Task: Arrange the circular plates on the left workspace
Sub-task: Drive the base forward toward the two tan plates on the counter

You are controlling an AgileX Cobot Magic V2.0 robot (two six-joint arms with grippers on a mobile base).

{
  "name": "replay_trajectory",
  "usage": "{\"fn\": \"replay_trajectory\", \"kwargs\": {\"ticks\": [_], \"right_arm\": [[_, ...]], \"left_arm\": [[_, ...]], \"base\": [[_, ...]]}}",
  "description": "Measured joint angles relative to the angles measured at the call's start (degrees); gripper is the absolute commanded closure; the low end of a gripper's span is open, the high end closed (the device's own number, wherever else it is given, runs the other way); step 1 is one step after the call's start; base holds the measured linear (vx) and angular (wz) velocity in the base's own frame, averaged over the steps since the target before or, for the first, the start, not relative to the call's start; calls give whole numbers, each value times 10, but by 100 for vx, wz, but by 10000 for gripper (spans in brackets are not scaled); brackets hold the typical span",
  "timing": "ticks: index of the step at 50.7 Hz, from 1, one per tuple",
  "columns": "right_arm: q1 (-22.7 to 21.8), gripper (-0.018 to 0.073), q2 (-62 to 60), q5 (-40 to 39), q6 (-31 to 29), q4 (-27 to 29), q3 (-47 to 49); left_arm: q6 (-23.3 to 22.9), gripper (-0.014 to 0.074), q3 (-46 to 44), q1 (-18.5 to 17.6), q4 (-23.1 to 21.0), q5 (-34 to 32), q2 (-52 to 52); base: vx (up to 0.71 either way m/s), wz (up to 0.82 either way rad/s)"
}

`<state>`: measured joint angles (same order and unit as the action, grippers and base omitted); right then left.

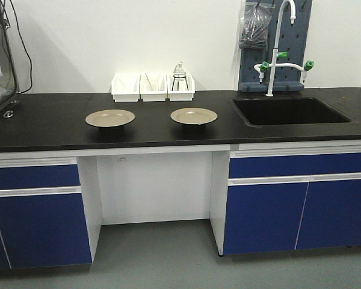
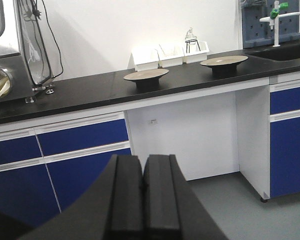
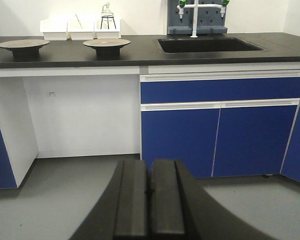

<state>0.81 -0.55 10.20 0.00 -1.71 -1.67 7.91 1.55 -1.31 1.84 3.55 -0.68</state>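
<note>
the left plate (image 1: 110, 118) and the right plate (image 1: 194, 115) sit tan side up and well apart on the black countertop (image 1: 42, 126), both near the row of white bins (image 1: 152, 88) at the wall, the right plate lying between the left one and the sink (image 1: 292, 111). the left gripper (image 2: 142, 167) and the right gripper (image 3: 150, 170) hang low before the blue cabinets (image 1: 36, 223), fingers pressed together on nothing.

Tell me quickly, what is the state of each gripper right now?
Left gripper: closed, holding nothing.
Right gripper: closed, holding nothing.
</note>
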Motion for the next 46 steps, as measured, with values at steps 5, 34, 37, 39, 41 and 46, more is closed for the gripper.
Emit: {"fn": "replay_trajectory", "kwargs": {"ticks": [5,34,37,39,41,46], "right_arm": [[0,564,0,0,0,0,0],[0,564,0,0,0,0,0],[0,564,0,0,0,0,0],[0,564,0,0,0,0,0],[0,564,0,0,0,0,0],[0,564,0,0,0,0,0]], "left_arm": [[0,597,0,0,0,0,0],[0,597,0,0,0,0,0],[0,596,0,0,0,0,0],[0,596,0,0,0,0,0],[0,596,0,0,0,0,0],[0,596,0,0,0,0,0]], "base": [[0,0],[1,0],[6,2],[8,3],[10,3],[14,1]]}}
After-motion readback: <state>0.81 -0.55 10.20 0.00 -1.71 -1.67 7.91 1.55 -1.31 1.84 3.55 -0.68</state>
